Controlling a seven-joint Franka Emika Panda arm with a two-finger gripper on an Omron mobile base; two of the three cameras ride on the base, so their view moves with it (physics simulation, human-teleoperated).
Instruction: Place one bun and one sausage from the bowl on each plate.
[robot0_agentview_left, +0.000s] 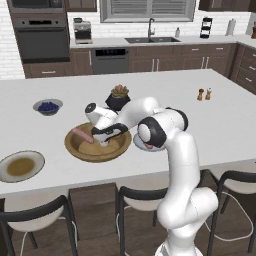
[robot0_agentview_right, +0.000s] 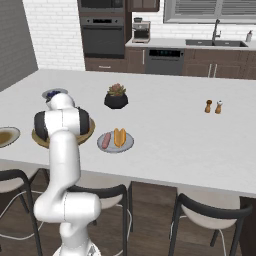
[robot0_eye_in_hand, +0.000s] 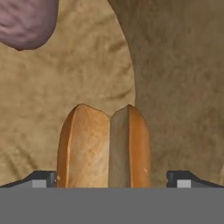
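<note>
- Low in the bowl (robot0_agentview_left: 80, 148), the gripper (robot0_eye_in_hand: 112, 178) is spread wide, its fingertips (robot0_eye_in_hand: 41, 178) flanking a split bun (robot0_eye_in_hand: 104, 146), not clamped.
- A sausage (robot0_agentview_left: 82, 135) lies beside.
- One plate (robot0_agentview_right: 128, 145) is filled, another plate (robot0_agentview_left: 35, 167) bare.

Tan-brown wood bowl (robot0_agentview_left: 80, 148) w/ golden bun (robot0_eye_in_hand: 105, 146), pink sausage (robot0_eye_in_hand: 27, 22); one grey plate, one off-white with brown centre.
</note>
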